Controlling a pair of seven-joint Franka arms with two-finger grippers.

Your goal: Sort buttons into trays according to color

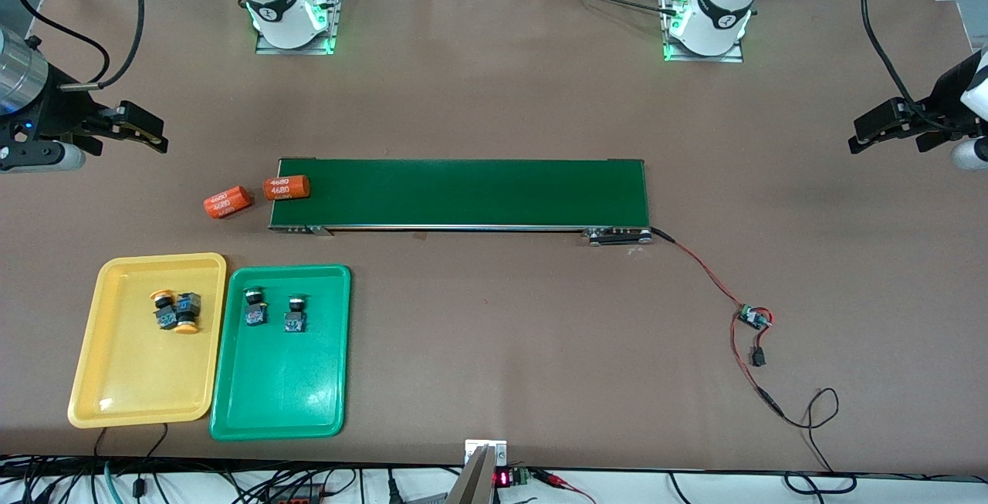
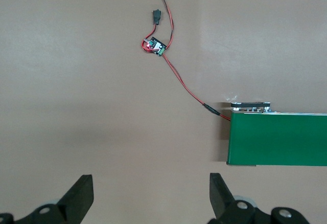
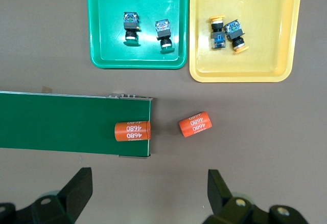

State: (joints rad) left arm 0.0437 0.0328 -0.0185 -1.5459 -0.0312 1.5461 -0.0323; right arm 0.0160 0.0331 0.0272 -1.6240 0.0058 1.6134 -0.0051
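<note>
Sorting looked complete. Two yellow-capped buttons lay touching in the yellow tray; two green-capped buttons lay in the green tray. Right gripper hung empty, jaws spread, above bare table, trays well clear of it. Left gripper waited, jaws apart, holding nothing. Nothing left to move.

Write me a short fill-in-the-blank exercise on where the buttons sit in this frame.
1. The two orange-capped buttons lie in the ____ tray.
2. The green tray holds ____ buttons.
3. One orange cylinder lies on the belt; the other cylinder lies on the ____.

Missing words: yellow; two; table
</note>
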